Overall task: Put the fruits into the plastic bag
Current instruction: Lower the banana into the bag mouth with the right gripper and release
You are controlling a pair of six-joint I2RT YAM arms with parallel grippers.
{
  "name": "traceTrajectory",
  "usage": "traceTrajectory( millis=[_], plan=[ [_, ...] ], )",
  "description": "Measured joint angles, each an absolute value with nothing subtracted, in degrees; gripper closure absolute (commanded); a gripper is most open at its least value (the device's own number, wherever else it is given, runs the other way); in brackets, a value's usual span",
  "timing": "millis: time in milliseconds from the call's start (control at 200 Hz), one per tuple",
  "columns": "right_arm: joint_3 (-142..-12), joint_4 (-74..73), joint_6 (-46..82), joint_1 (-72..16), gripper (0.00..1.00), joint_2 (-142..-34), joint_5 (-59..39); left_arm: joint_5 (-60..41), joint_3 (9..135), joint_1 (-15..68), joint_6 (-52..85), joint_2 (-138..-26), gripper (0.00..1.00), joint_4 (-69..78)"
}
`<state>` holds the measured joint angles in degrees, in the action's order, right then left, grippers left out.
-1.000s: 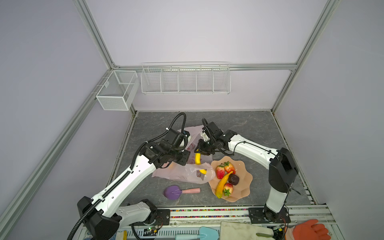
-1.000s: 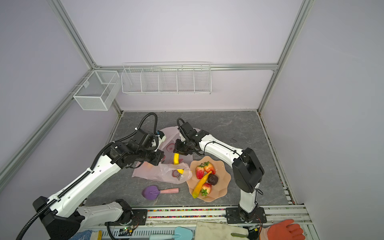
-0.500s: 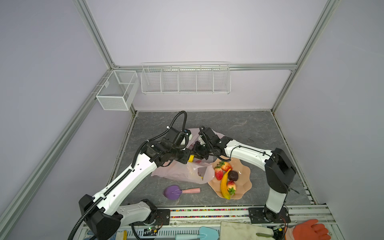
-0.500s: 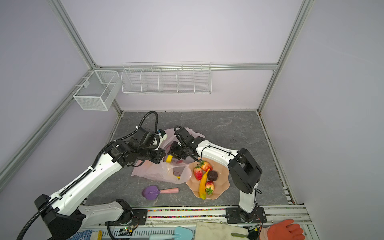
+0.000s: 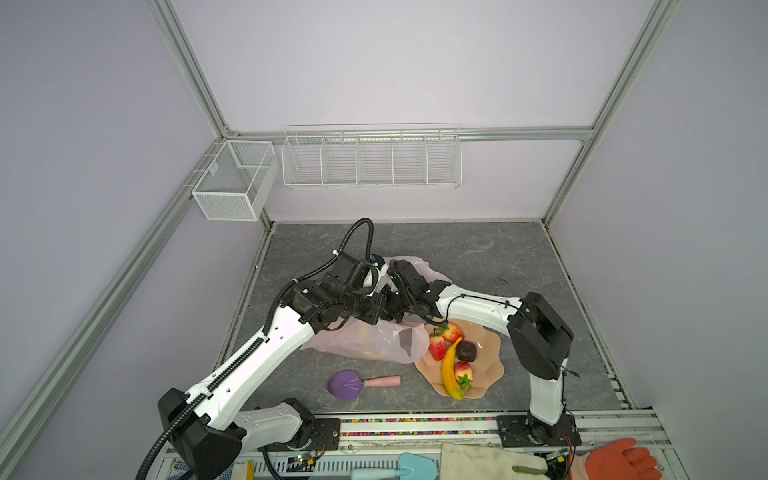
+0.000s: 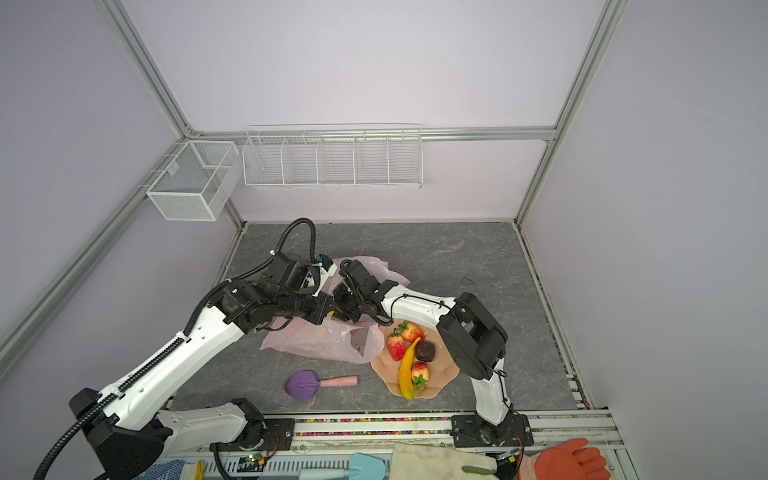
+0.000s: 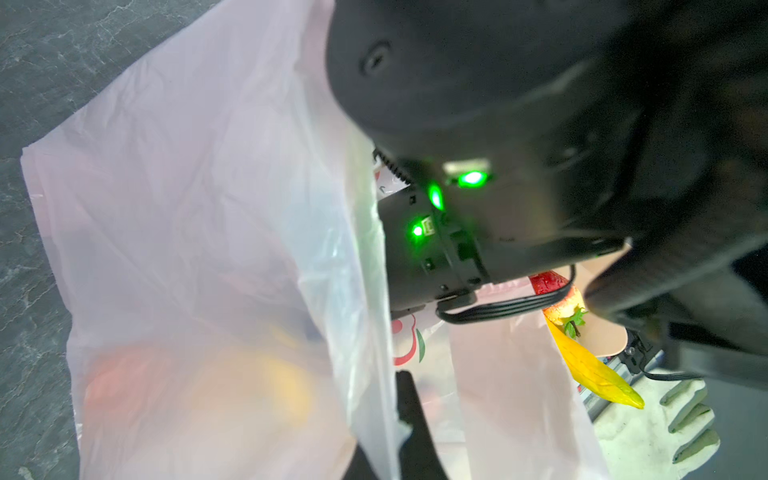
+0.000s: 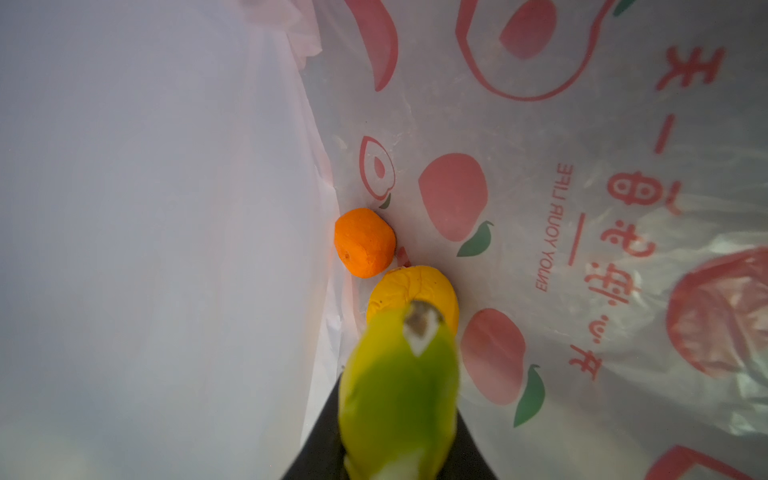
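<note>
Releasing banana [image 8: 399, 395]: right fingers [image 8: 322, 444] clamp the green-yellow banana, its tip well inside the plastic bag [image 8: 540, 187]. Best to let go only when low, then back straight out so the film isn't dragged.
Bag mouth: left fingers [image 7: 411, 419] pinched tight together on the film edge, lifting it. Best kept steady.
Deeper in bag: wrinkled yellow piece [image 8: 415, 286], dimpled round orange [image 8: 365, 242] just beside it.
Film: thin, crinkly, translucent pink, likely slippery.
Bowl [image 5: 486, 365]: wavy peach, on the bench beside the bag. Curved second banana [image 5: 449, 368], strawberries [image 5: 437, 345] and dark piece [image 5: 466, 351] not yet bagged.
</note>
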<state>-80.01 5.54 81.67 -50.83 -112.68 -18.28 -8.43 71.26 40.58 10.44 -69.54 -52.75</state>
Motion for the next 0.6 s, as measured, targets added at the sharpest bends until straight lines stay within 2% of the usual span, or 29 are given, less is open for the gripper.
traceTrajectory(
  millis=[260, 360, 415, 500, 600],
  plan=[
    [-84.05, -0.47, 87.37, -51.22, 0.79, -119.00, -18.31, -8.88, 70.96, 40.58, 10.61, -69.32, 1.00, -52.01],
    [-84.68, -2.15, 89.01, -51.57, 0.75, -120.57, -18.31, -8.86, 70.74, 40.58, 10.70, -69.14, 1.00, -51.79],
    [-84.68, -3.22, 90.02, -51.88, 0.67, -121.08, -18.31, -8.86, 70.37, 40.58, 10.85, -68.97, 1.00, -51.46],
    [-84.68, -4.86, 91.31, -52.31, 0.43, -121.71, -18.57, -8.78, 69.71, 40.58, 10.94, -68.64, 1.00, -51.24],
    [-84.38, -5.93, 92.01, -52.66, 0.24, -121.75, -19.40, -8.19, 69.17, 40.58, 11.31, -68.20, 1.00, -51.11]
  ],
)
